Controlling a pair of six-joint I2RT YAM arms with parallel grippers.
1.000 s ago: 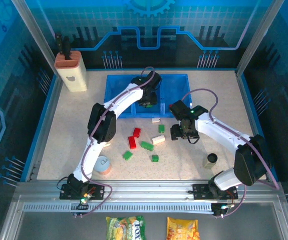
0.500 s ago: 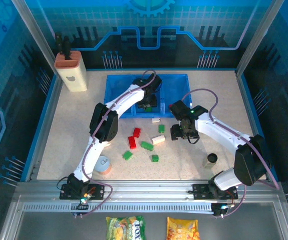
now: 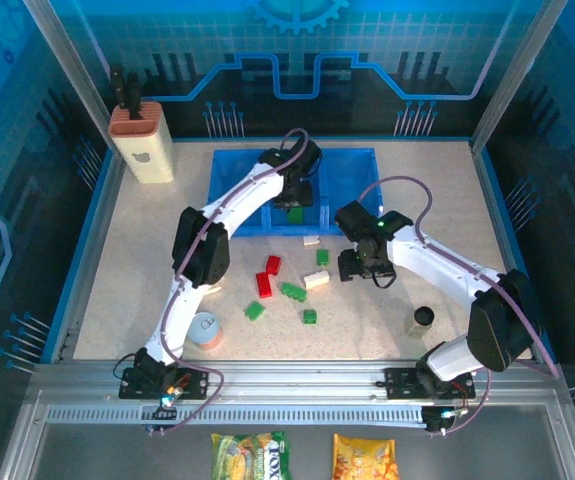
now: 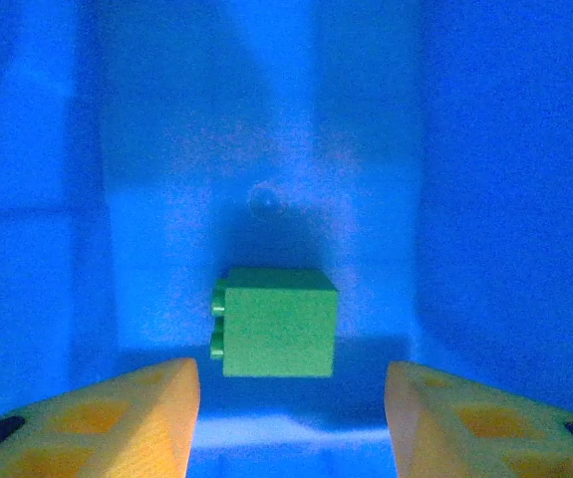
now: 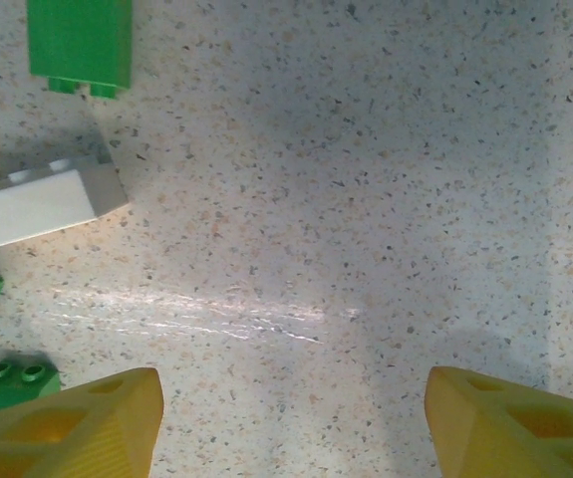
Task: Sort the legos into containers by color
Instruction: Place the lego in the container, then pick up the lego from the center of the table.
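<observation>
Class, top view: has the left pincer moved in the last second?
Yes: the left pincer drew back from the near wall of the blue tray, uncovering a green brick.

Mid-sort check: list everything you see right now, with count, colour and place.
tray: one, blue, far middle of the table
brick in tray: one, green, on the tray floor
green bricks: four, green, loose mid-table
red bricks: two, red, left of the loose greens
cream bricks: three, cream, by the tray, among the greens and beside the left arm
can: one, white-topped, near left
cylinder: one, black, near right
holder: one, beige, orange top, far left corner
snack packets: two, green and orange, in front of the rail
left gripper: yellow, over the tray, jaws open
right gripper: yellow, over bare table, jaws open
</observation>
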